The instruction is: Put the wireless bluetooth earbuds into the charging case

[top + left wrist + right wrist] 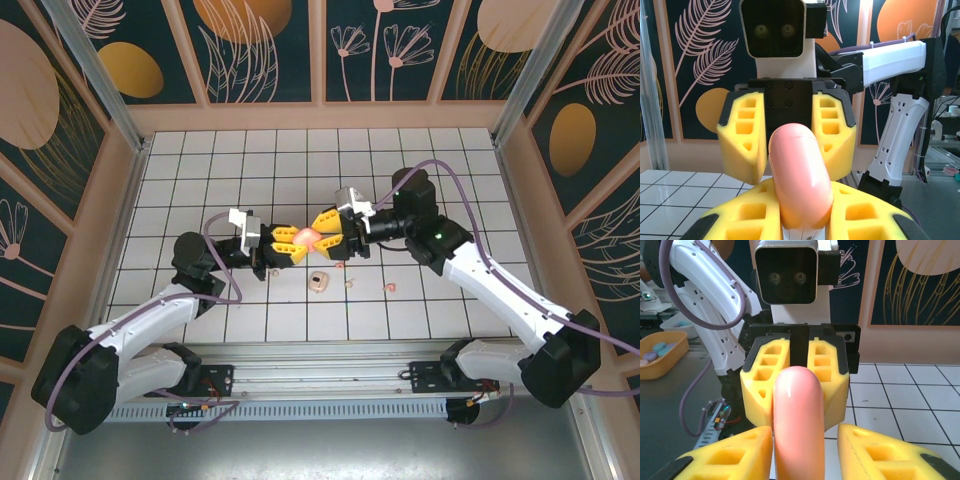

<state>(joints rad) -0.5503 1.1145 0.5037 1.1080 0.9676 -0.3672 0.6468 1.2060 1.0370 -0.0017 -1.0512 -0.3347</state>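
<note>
A salmon-pink pebble-shaped charging case (308,238) hangs above the middle of the tiled table, and both grippers meet at it. My left gripper (291,241) is shut on it, its yellow fingers (747,215) pressing both sides of the case (801,175). My right gripper (326,240) faces it from the other side. It stands open around the case (799,425), with one finger (740,457) against it and a gap at the other. Four tiny earbuds lie on the tiles below, pink ones (391,287) and paler ones (348,283).
A cream case (319,282) lies on the tiles just in front of the grippers. The table (200,160) is walled at the back and sides. An orange tray (660,356) with coloured pieces sits off the table.
</note>
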